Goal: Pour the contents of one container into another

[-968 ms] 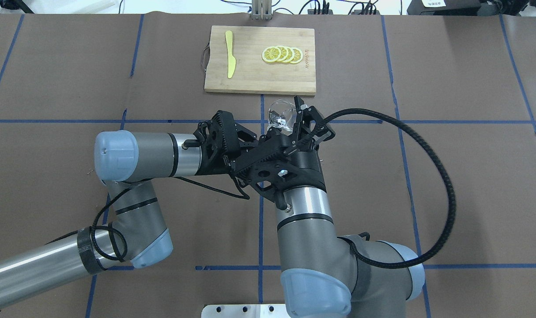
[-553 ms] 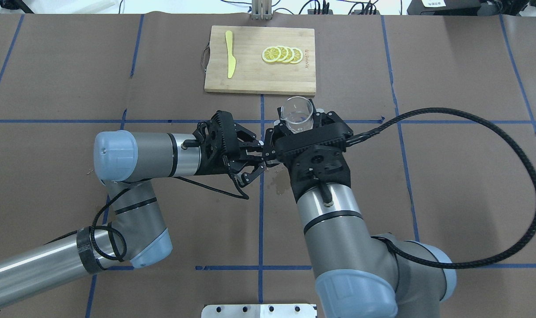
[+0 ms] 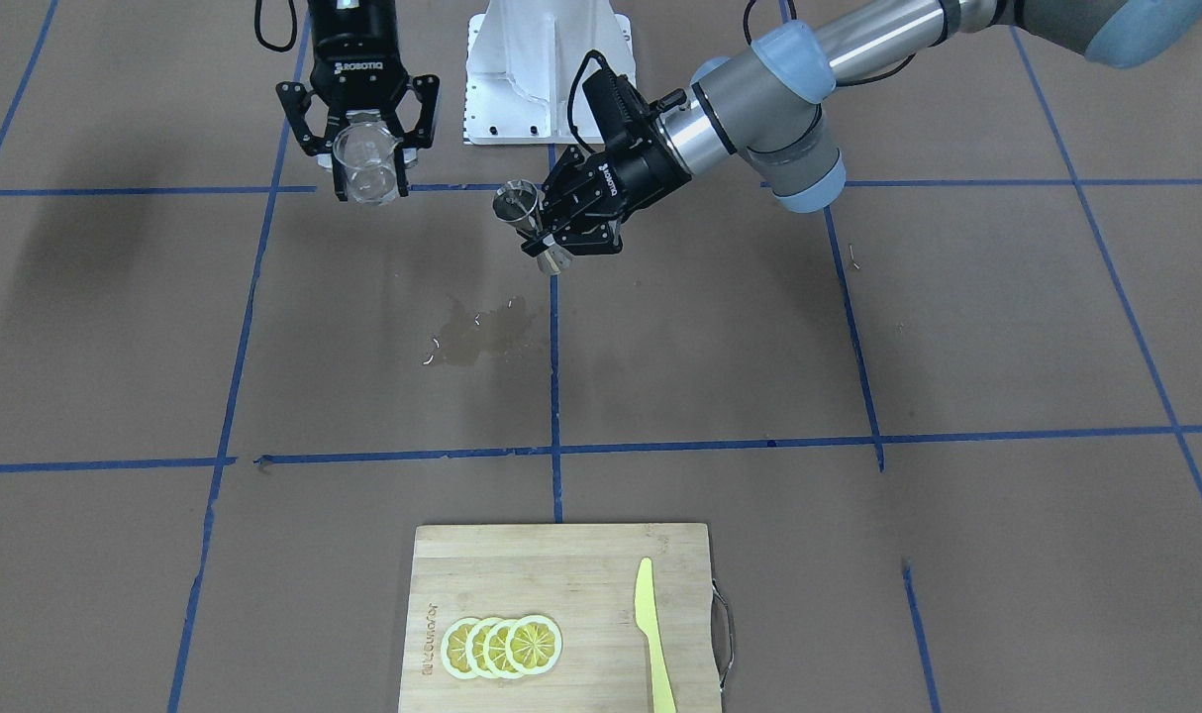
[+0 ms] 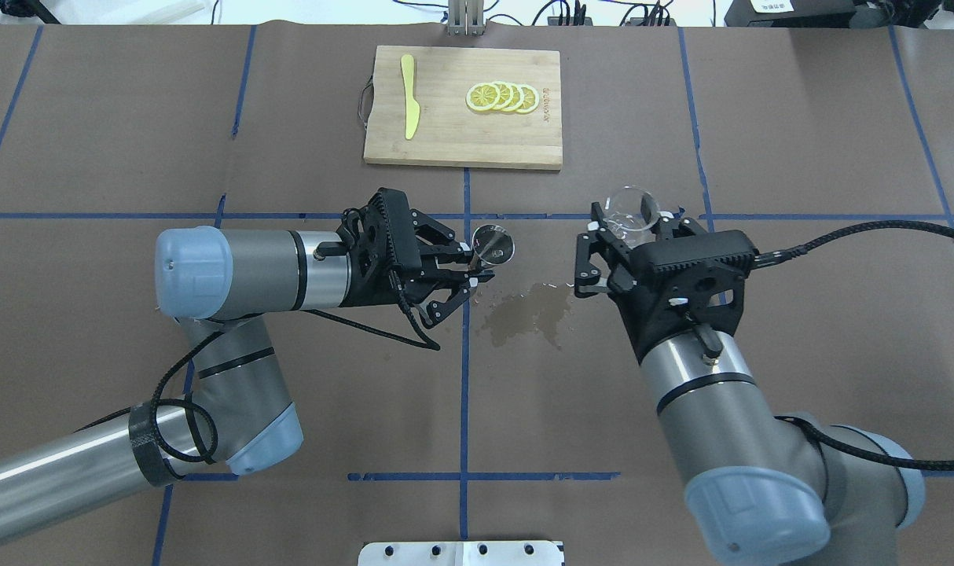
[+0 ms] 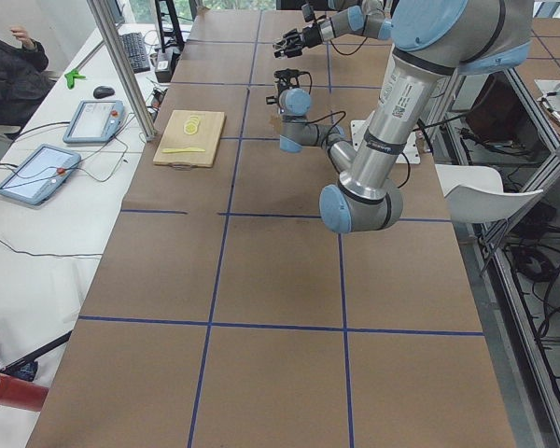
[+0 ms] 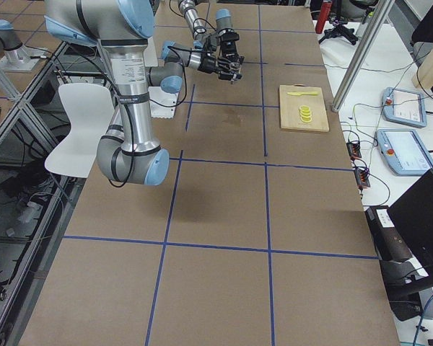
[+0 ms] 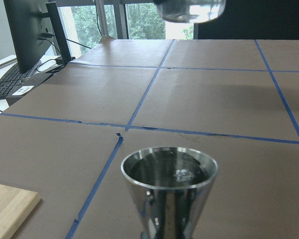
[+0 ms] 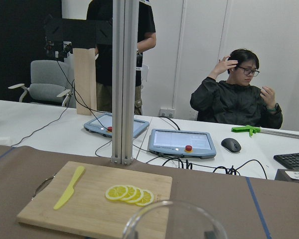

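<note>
Apart: cup (image 4: 632,210) upright, seemingly in right tool (image 4: 630,236).

glass cup (image 8: 174,221): only its rim shows in the right wrist view, body cut off below | steel jigger (image 7: 168,191): lower cone cut off at the left wrist view's bottom edge | both side views: each gripper too small to judge | yellow knife (image 3: 653,634): handle end cut off by the front view's lower edge

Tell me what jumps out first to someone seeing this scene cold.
Two arms hold small vessels above the table: the left end effector grips a steel jigger, the right end effector a clear glass cup. Between them a wet stain darkens the paper; beyond lies a cutting board with lemon slices.
</note>
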`<action>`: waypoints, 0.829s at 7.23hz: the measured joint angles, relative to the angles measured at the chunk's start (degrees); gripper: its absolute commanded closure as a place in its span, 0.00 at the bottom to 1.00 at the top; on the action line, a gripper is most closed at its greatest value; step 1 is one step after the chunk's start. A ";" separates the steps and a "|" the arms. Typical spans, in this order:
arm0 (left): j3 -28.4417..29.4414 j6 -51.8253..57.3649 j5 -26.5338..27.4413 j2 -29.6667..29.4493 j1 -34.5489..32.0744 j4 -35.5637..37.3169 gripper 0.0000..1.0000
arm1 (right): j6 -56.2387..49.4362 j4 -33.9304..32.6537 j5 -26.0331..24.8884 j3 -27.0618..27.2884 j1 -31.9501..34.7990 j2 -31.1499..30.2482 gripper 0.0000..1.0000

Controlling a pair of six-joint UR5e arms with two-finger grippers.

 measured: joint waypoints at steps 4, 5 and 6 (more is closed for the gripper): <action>-2.49 -7.85 4.08 0.97 -0.46 -6.47 1.00 | -1.65 30.80 2.24 -10.07 0.27 -17.62 1.00; -2.58 -8.30 4.65 1.42 -0.53 -7.21 1.00 | -1.68 35.40 2.28 -13.01 0.26 -19.98 1.00; -2.69 -8.44 4.88 1.65 -0.59 -7.46 1.00 | -1.35 37.69 2.27 -14.48 0.19 -21.93 1.00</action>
